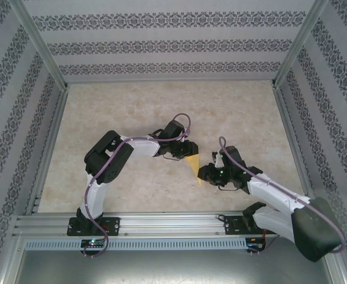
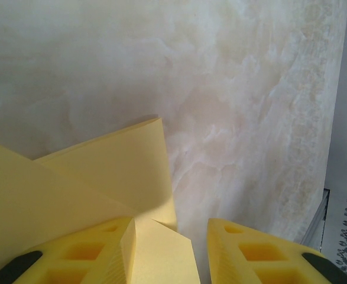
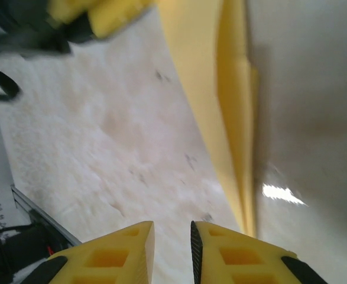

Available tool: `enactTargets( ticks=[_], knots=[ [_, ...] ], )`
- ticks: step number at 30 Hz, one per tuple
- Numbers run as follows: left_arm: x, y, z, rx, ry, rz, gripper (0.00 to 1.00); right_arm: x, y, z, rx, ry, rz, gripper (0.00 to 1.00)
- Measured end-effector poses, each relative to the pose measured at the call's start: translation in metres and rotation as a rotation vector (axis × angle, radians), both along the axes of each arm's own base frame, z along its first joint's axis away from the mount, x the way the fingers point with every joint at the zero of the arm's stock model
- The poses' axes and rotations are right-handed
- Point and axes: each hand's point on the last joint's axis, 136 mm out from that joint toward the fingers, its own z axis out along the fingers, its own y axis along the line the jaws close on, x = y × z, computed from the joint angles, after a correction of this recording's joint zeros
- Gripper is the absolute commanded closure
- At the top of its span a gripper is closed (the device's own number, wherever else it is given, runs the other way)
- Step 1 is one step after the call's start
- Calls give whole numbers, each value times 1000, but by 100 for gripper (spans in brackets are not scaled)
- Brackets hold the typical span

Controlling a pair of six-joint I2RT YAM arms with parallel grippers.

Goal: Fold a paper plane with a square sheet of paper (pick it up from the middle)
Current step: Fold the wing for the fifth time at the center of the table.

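Your left gripper (image 2: pixel 170 234) stood partly open, jaws a moderate gap apart and clamped on nothing. The paper plane (image 2: pixel 102 177) lay in that gap and ahead of it. One folded corner sat between the fingers, touching the inner face of the finger (image 2: pixel 96 254) at the left of the wrist view. Bare marbled table (image 2: pixel 250 89) showed between the paper and the other finger. Layered flaps spread forward and to the left of the fingertips. You could not tell from there whether they lay fully flat.

Your right gripper (image 3: pixel 172 228) stood nearly closed, with a narrow slit between the pads and nothing in it. The plane ran ahead and to the right of its fingertips as a long, narrow yellow strip with a raised centre fold, clear of both pads. Far ahead and to the left, blurred yellow fingers of your left gripper sat by the plane's far end.

From above, the plane was a slim triangle between the two grippers. Its wide end was at the left gripper, and its sharp nose was just beside the right one.
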Motion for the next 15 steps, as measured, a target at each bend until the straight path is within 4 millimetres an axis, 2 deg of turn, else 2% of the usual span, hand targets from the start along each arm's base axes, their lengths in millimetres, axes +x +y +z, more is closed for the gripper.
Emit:
enactTargets(
  ticks=[4,7,11,14,15],
  knots=[
    [1,-2,0,-4,2,-4,61,26,18,6,29,-8,16,81],
    [1,-2,0,-6,2,-6,61,38,26,-3,32,14,27,82],
    [1,-2,0,-6,2,-6,61,33,28,-26,23,71,40,82],
    [1,-2,0,-6,2,-5,61,16,20,-45,1,122,43,82],
    [1,-2,0,-6,3,-5,61,14,19,-45,7,112,44,82]
  ],
)
